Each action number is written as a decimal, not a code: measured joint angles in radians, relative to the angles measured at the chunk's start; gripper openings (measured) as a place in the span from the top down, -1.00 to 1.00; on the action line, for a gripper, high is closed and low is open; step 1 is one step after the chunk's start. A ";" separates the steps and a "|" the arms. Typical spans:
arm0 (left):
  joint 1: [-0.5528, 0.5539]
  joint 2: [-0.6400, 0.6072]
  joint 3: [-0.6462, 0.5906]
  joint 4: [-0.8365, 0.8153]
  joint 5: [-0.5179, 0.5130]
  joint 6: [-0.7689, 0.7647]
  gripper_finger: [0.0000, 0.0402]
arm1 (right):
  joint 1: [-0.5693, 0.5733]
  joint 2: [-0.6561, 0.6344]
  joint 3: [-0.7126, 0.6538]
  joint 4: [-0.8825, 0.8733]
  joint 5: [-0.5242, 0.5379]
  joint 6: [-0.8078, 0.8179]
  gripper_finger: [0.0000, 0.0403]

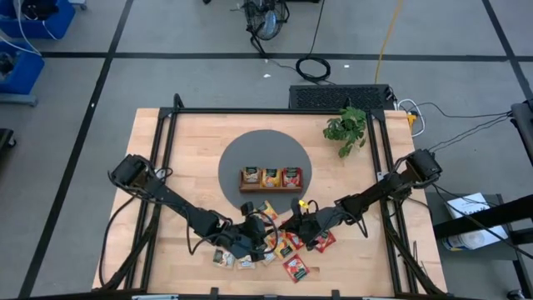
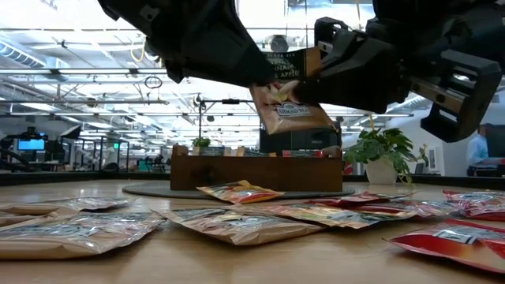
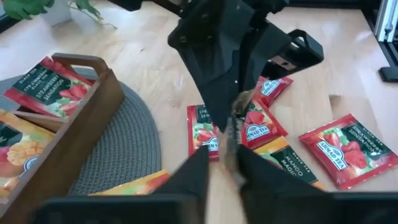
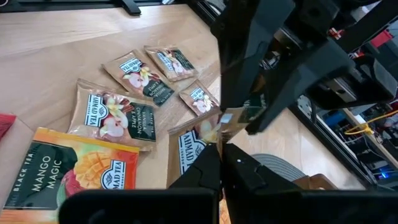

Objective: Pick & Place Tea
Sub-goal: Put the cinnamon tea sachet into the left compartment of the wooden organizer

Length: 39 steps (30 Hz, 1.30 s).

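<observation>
Both claws' tips hide most of the lifted sachet [image 2: 286, 102].

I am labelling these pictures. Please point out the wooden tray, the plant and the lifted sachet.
wooden tray [image 1: 271, 188]: high view, front wall.
plant [image 1: 347, 127]: high view, leaves.
lifted sachet [image 2: 288, 108]: low view, its printed face.

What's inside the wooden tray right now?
The tray holds three sachets, one per compartment: a beige one, a yellow mango one and a red strawberry one. Anything beneath them is covered.
</observation>
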 joint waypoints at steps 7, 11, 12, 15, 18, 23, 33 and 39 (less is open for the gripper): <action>-0.010 0.000 0.000 -0.005 0.002 0.026 0.94 | -0.001 -0.001 0.000 -0.013 -0.001 0.033 0.85; -0.025 0.000 0.000 -0.007 -0.002 0.023 0.97 | -0.007 -0.018 -0.001 -0.078 0.000 0.091 0.62; -0.028 0.000 0.000 -0.008 -0.002 0.023 0.96 | -0.010 -0.026 -0.001 -0.097 -0.001 0.105 0.56; -0.039 0.000 0.000 -0.014 -0.010 0.023 0.97 | -0.022 -0.046 -0.001 -0.129 -0.002 0.139 0.39; -0.042 0.000 0.000 -0.034 -0.030 0.009 0.98 | -0.030 -0.066 -0.002 -0.114 -0.005 0.175 0.26; -0.041 0.000 0.000 -0.074 -0.055 -0.027 0.98 | -0.042 -0.108 -0.002 -0.085 -0.099 0.286 0.16; -0.030 0.000 0.000 -0.077 -0.055 -0.041 0.97 | -0.070 -0.128 -0.002 -0.078 -0.213 0.492 0.22; -0.011 0.000 0.000 -0.077 -0.054 -0.052 0.97 | -0.095 -0.128 -0.002 -0.133 -0.219 0.558 0.21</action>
